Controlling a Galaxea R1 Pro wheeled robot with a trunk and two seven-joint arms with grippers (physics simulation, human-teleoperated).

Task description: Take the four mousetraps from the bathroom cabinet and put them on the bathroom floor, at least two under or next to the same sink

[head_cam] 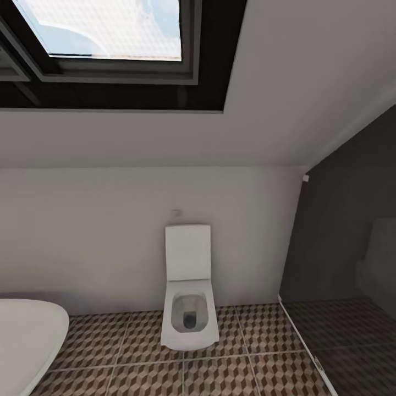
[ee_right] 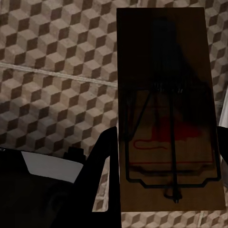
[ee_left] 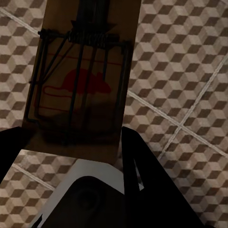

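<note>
Mousetrap [ee_left: 78,80] per gripper (both clamped)

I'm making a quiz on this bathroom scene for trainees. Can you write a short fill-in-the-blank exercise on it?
1. Each gripper holds a ____.
2. The mark printed on the left gripper's mousetrap is coloured ____.
3. Against the back wall stands a white ____.
4. Beneath the right gripper's mousetrap lies the tiled ____.

Missing words: mousetrap; red; toilet; floor

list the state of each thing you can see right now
mousetrap in left gripper: held between the jaws, above the tiled floor
mousetrap in right gripper: held between the jaws, above the floor
toilet: lid up, bowl open
skylight: looks closed
bathtub: only its rim visible
</note>
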